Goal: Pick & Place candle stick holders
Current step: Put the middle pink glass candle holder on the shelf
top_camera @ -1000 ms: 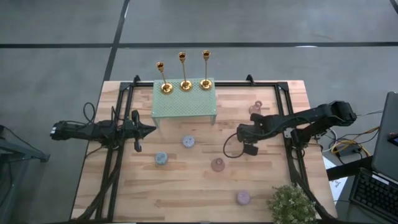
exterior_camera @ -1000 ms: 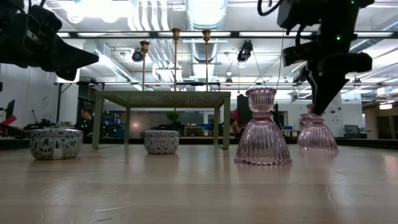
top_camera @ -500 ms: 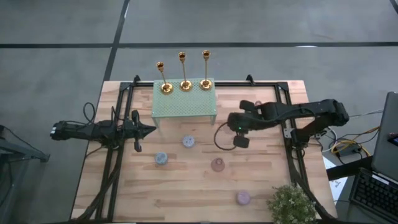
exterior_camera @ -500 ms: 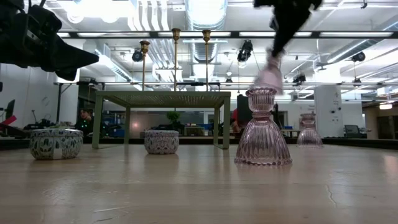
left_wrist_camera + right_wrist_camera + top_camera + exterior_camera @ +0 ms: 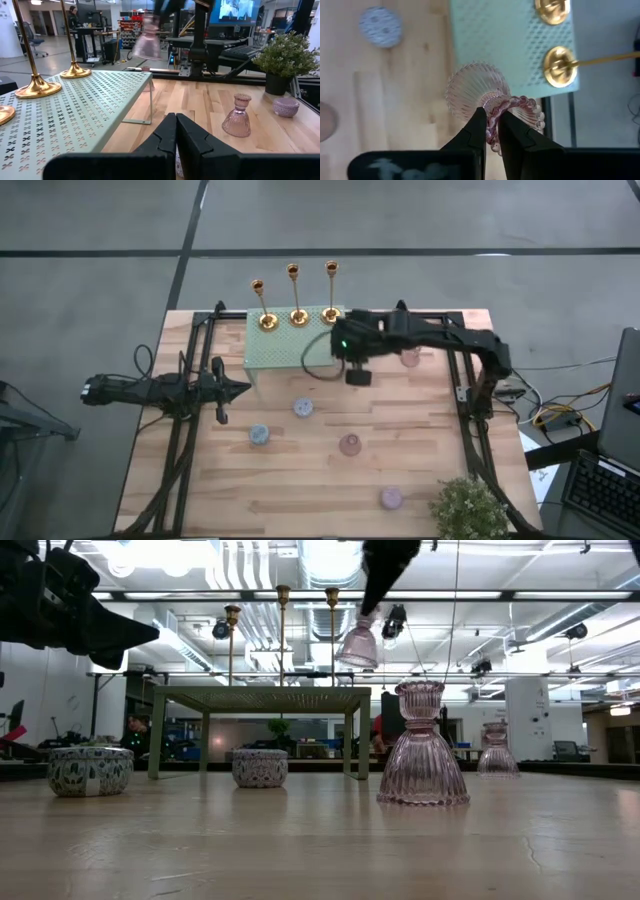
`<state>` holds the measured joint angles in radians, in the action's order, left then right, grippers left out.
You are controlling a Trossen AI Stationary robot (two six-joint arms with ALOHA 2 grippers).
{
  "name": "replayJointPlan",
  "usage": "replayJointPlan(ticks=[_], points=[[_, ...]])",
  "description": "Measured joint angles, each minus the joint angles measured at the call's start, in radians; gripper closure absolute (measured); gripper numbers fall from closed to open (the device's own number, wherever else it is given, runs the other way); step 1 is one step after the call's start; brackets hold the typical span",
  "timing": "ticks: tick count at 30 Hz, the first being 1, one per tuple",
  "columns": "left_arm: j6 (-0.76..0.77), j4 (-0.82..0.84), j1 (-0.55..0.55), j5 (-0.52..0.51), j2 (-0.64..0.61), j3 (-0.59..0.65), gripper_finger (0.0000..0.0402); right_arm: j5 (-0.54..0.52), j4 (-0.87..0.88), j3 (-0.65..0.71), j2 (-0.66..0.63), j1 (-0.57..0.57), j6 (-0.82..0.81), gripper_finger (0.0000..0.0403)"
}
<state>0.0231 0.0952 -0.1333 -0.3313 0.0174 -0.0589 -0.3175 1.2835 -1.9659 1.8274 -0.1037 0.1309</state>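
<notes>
Gold candlesticks (image 5: 297, 297) crowd the rack's (image 5: 296, 349) back edge; its front half lies bare. Near the tabletop's (image 5: 300, 490) front right corner, a plant (image 5: 468, 508) blocks passage. The front left corner is open.

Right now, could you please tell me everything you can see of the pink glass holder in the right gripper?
The pink glass holder is ribbed, translucent, with a flared bell-shaped base and a beaded cup rim. The right gripper is shut on that rim, carrying it tilted in the air beside the pale green rack's right edge, touching nothing else.
</notes>
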Motion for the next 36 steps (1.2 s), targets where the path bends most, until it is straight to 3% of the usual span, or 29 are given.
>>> replayJointPlan(ticks=[15, 36], points=[[0.0, -0.005, -0.001, 0.0, 0.0, 0.0, 0.039, 0.007, 0.175, -0.386, 0.314, -0.112, 0.162, 0.038], [0.0, -0.007, 0.0, 0.0, 0.001, 0.0, 0.039, 0.027, 0.108, -0.386, 0.333, -0.135, 0.308, 0.0362]])
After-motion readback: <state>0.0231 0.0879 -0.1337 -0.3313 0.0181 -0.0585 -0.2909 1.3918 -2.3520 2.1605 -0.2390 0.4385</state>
